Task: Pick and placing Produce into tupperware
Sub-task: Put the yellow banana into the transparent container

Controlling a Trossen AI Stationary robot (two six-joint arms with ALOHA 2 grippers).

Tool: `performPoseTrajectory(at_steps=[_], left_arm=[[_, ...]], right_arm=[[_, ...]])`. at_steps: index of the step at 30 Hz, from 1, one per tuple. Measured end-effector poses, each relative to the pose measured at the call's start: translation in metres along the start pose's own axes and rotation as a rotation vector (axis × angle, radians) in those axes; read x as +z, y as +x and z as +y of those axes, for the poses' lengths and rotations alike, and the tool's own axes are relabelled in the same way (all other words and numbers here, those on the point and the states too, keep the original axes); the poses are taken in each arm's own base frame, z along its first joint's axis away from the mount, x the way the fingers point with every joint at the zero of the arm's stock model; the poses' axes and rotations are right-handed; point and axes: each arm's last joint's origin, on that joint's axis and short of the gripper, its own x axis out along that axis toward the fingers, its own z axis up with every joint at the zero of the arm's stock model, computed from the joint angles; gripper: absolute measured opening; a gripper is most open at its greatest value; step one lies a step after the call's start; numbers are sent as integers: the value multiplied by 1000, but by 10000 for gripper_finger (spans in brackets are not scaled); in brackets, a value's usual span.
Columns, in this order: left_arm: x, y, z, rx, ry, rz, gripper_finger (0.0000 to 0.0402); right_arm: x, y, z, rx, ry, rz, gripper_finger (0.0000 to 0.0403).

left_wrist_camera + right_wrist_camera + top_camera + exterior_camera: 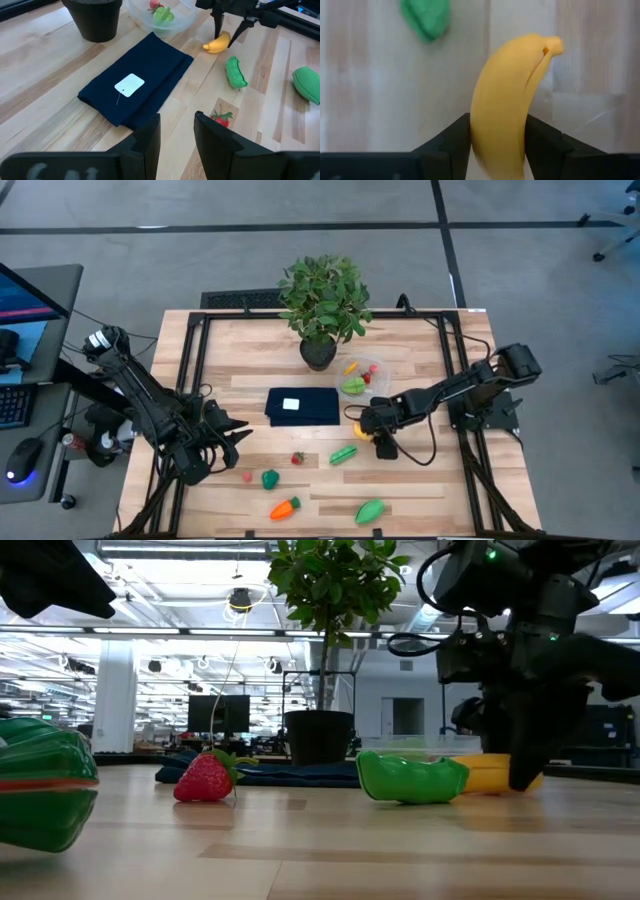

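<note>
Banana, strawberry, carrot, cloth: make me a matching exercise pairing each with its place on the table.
Things:
1. banana
2. strawberry
3. carrot
4. cloth

Places:
A. near the table's front edge, beside a green piece
B. between the right gripper's fingers
C. spread flat in front of the plant pot
D. on bare wood just in front of the cloth

Pairs: 1-B, 2-D, 3-A, 4-C
</note>
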Motion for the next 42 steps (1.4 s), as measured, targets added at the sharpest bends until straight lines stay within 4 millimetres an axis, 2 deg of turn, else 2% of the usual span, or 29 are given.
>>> performPoseTrajectory(at_steps=[11,18,24,28,37,42], left_arm=[[1,0,0,5,1,-18,107],[1,0,0,7,13,-21,107],[1,0,1,8,30,-22,107],[1,0,1,11,34,-22,107],[1,0,1,11,34,-22,107],[1,0,1,11,34,-23,107]], right_arm=[[8,-33,-5,5,28,-147,142],[11,-62,-9,7,58,-272,153],[11,-91,-20,-74,119,-399,149],[6,-106,-29,-134,146,-426,142],[-8,-121,-52,-237,191,-390,156],[-11,-124,-64,-275,191,-367,148]])
